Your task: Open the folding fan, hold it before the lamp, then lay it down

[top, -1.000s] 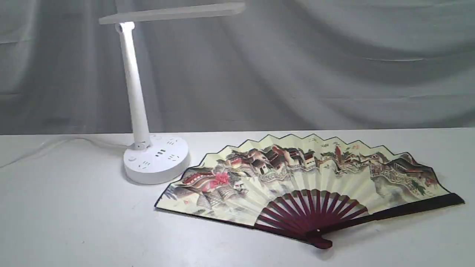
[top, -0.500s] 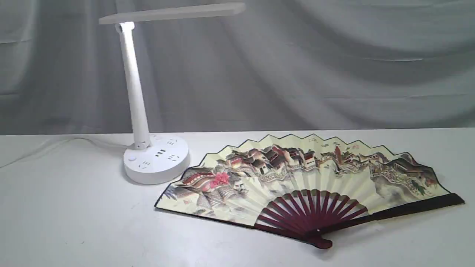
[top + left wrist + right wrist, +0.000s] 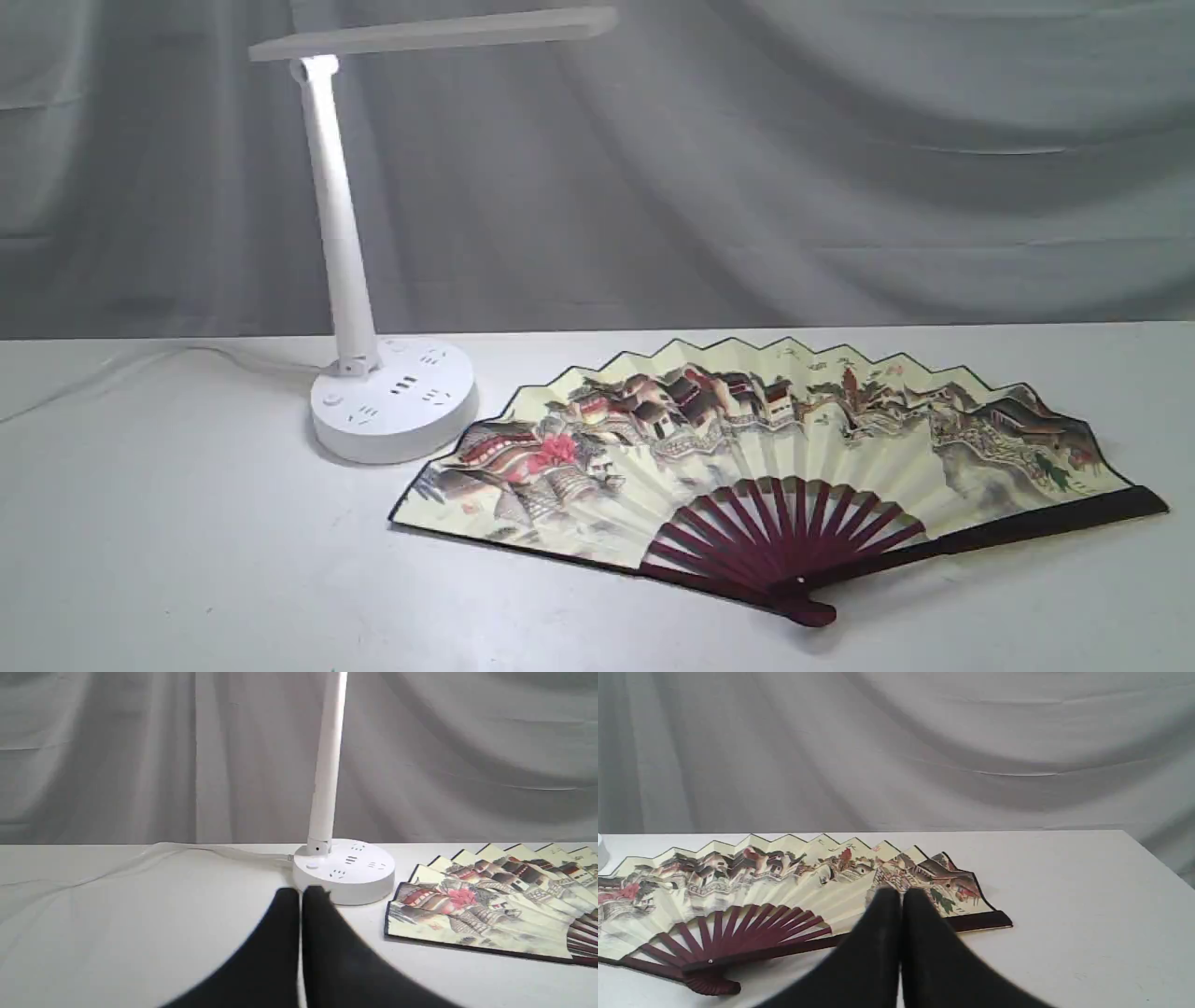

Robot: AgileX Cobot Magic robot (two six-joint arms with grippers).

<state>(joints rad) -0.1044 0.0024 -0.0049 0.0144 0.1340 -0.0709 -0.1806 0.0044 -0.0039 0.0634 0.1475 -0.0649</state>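
Left gripper (image 3: pixel 301 895) and right gripper (image 3: pixel 902 896) are both fully closed, fingers pressed together, holding nothing. We find the fan (image 3: pixel 766 448) spread open and flat on the surface (image 3: pixel 187 541), just beside the base of the lamp (image 3: pixel 392 411). Its dark end rib lies beyond the right gripper's tips. Against the earlier frames, fan and lamp are unmoved.

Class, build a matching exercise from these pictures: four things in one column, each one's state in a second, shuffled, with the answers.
Things
1 folding fan
2 lamp
3 left gripper
4 lamp cord

States
A shut, holding nothing
B trailing away over the table
C spread open, lying flat
D standing upright

Pairs: 1-C, 2-D, 3-A, 4-B
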